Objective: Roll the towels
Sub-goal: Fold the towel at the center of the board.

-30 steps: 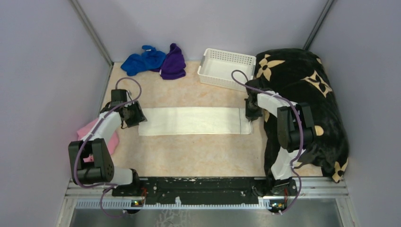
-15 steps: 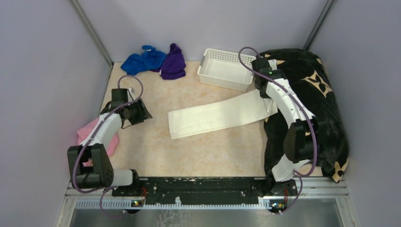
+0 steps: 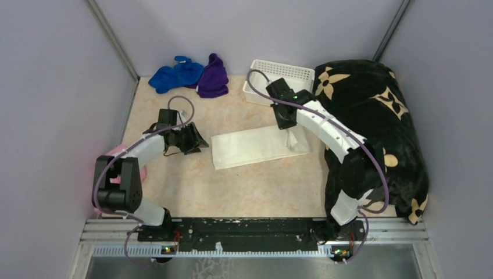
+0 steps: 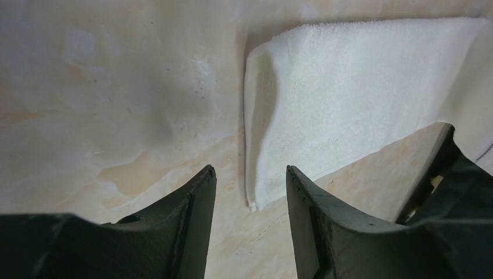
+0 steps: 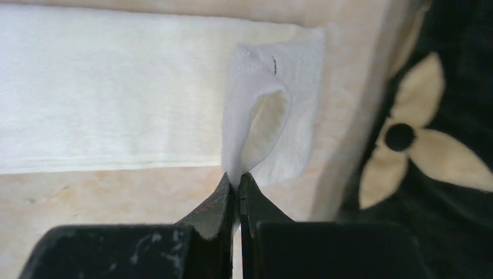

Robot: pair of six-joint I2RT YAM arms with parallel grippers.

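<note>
The white towel [image 3: 256, 148] lies flat mid-table, just in front of the basket [image 3: 278, 83]. The right gripper [image 5: 237, 185] pinches its right end, lifting a loop. The left gripper [image 4: 250, 195] hovers open at its left edge. Blue towel [image 3: 173, 74] and purple towel [image 3: 213, 77] sit bunched left of the basket.

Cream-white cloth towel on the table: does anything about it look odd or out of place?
Yes. The cream-white cloth towel lies askew, and its right end is lifted and curled over, pinched in the shut right hand. Its left end lies flat before the open left hand.
</note>
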